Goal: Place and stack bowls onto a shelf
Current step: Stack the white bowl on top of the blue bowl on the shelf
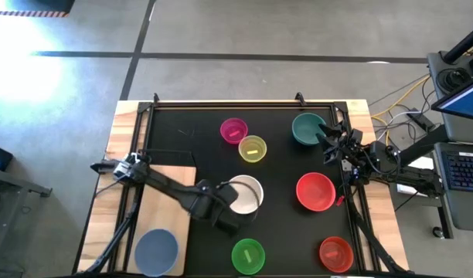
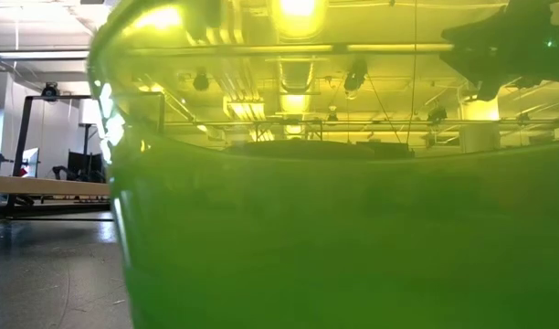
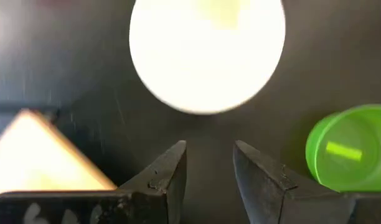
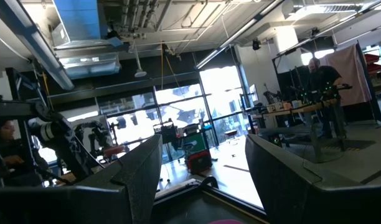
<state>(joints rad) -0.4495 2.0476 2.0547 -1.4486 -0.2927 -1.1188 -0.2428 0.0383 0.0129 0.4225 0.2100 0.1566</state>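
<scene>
My left jaws (image 3: 209, 180) hang partly open with nothing between them, poised over the black mat (image 1: 190, 131) just short of the white bowl (image 1: 245, 194), which lies straight ahead of them. The bright green bowl (image 1: 248, 255) sits near to one side, apart from the white one, and a corner of the shelf (image 1: 163, 205) lies just behind me on the other side.

My right jaws (image 4: 203, 180) are parked at the far right edge of the bench (image 1: 122, 123), raised and aimed out at the room, spread wide and holding nothing.

By my judgement the task has barely begun. Only the grey-blue bowl (image 1: 157, 251) rests on the shelf, at its near end, and nothing is stacked in it yet. Left on the mat are the white bowl, the bright green one, a magenta bowl (image 1: 233, 130) touching or almost touching a yellow bowl (image 1: 253, 148), a teal-green bowl (image 1: 307, 128) close under my right arm, a large red bowl (image 1: 315, 191) and a smaller red bowl (image 1: 335, 253) near the front right corner.

For room, the mat between white bowl and shelf is open, so a carry that way looks unobstructed. The shelf's far half is bare. The bright green bowl stands close to the front edge, and my own left arm lies across the shelf's corner.
</scene>
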